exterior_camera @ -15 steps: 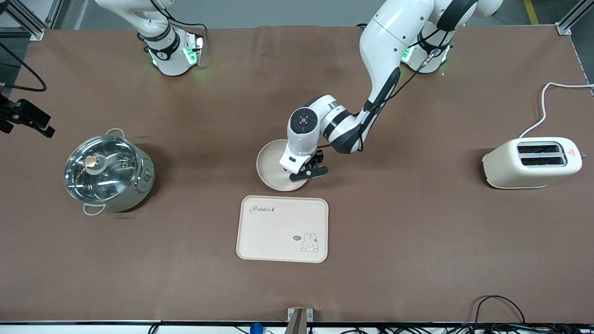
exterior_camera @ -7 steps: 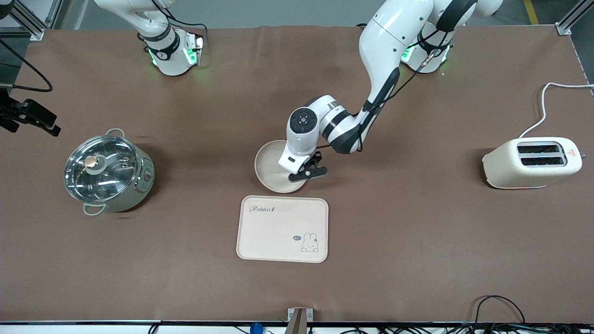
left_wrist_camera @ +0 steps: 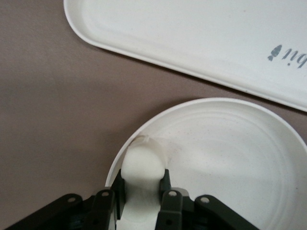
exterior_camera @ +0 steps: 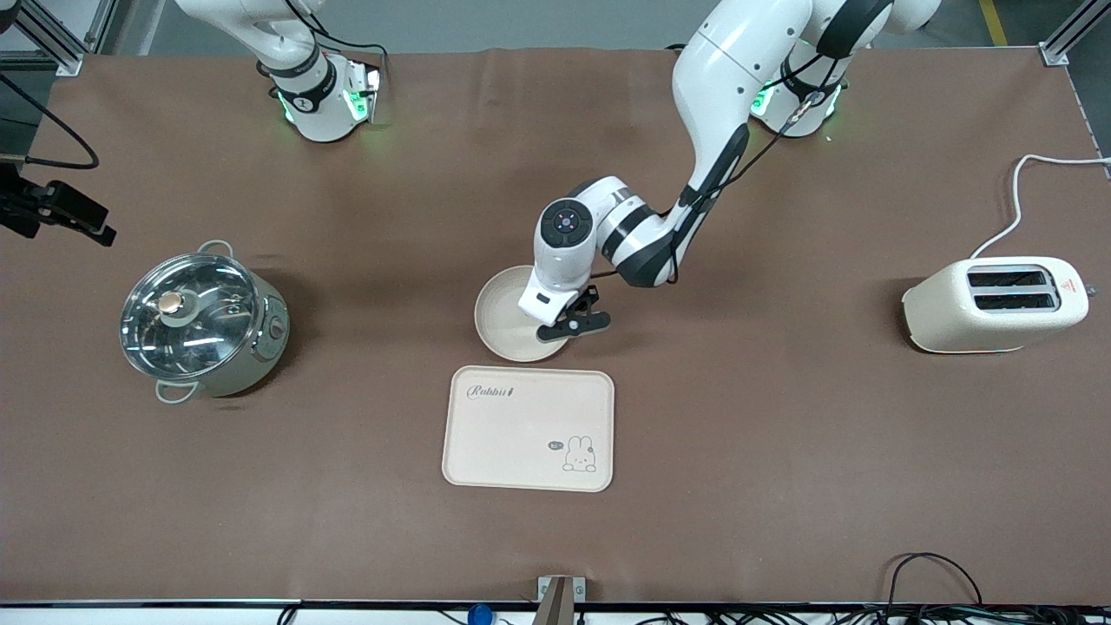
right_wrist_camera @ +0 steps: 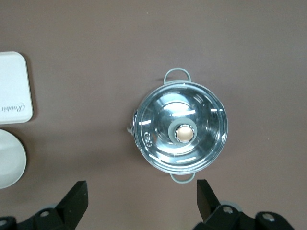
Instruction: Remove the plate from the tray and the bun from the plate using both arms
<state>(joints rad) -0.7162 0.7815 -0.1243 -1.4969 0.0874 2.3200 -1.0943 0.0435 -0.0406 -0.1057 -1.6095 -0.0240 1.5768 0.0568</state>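
Now, left gripper point(left_wrist_camera: 141, 201) holding bun over plate point(exterior_camera: 503, 317) — beside tray point(exterior_camera: 529, 429).

The plate point(exterior_camera: 508, 318) is round, shallow and cream, with a raised rim; the left gripper point(exterior_camera: 564, 325) holds the bun, just above the plate

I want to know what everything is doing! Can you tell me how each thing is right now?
Plate: on the table, beside the tray.
Tray: flat on the table, nothing on it.
Pot: glass lid on.
Toaster: slots look empty.
Left gripper: shut on the bun.
Right gripper: open, over the pot.
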